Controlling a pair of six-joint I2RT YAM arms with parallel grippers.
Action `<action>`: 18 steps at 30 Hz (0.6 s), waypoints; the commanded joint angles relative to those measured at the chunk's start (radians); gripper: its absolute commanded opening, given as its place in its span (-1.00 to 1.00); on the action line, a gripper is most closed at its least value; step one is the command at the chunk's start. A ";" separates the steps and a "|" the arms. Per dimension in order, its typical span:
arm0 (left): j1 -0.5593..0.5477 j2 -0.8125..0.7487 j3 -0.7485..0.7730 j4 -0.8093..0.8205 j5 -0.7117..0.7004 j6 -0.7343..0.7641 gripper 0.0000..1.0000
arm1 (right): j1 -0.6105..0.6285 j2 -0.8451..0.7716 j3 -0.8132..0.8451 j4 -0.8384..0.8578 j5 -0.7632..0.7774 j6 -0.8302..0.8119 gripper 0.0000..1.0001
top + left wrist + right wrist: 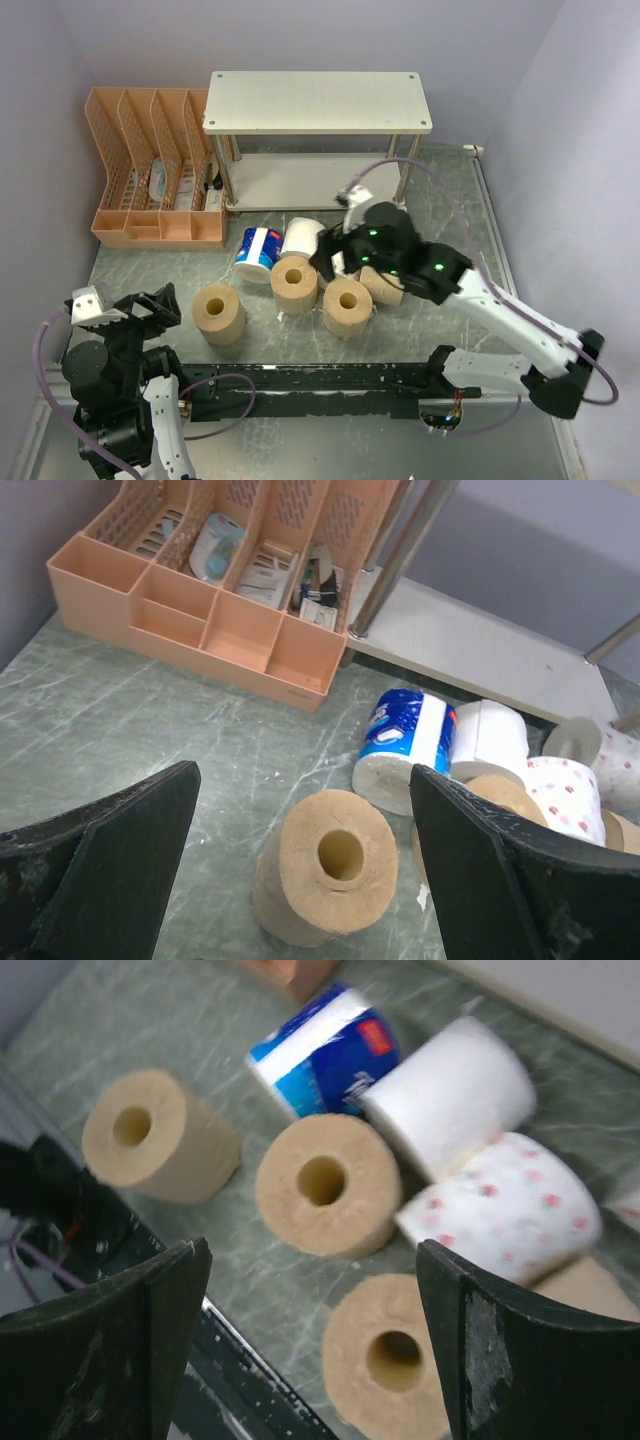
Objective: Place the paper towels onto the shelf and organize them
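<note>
The two-tier shelf (318, 100) stands at the back with both boards bare. The rolls lie clustered on the table in front of it. Three tan rolls (220, 312) (294, 284) (348, 306) stand with cores up, and a fourth (385, 288) is partly hidden under the right arm. A blue-and-white roll (257, 253) and a white roll (302, 238) lie behind them. My right gripper (312, 1250) is open above the tan rolls (325, 1185) (395, 1360), beside a printed white roll (505, 1210). My left gripper (303, 775) is open, hovering short of the left tan roll (325, 880).
An orange slotted file organizer (155, 170) with small items stands left of the shelf. The shelf's silver legs (403, 178) stand close behind the rolls. A black rail (320, 380) runs along the near edge between the arm bases. Walls enclose the table's sides.
</note>
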 commanded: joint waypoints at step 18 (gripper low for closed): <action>-0.059 0.721 0.601 -0.258 -0.356 0.508 0.96 | 0.557 0.424 0.042 0.124 0.530 -0.399 0.59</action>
